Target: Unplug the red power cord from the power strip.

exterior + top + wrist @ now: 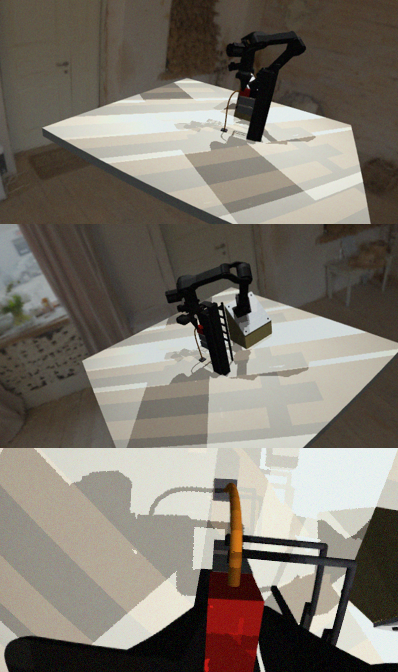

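Observation:
The red plug (200, 328) (246, 92) (233, 620) sits at the upper end of the tall black power strip (216, 339) (260, 106), which stands upright on the table. Its orange cord (196, 343) (228, 107) (234, 538) hangs down to a small dark end piece (202, 359) (223, 129) on the table top. My gripper (196, 324) (245, 85) (232, 612) comes down from above and is shut on the red plug, one black finger on each side. I cannot tell whether the plug's prongs still sit in the strip.
A grey block (203, 342) (245, 108) hangs on the strip below the plug. A thin black ladder-like frame (227, 330) (320, 578) leans beside the strip. The arm's base box (253, 326) stands behind it on the striped table (280, 398) (155, 146).

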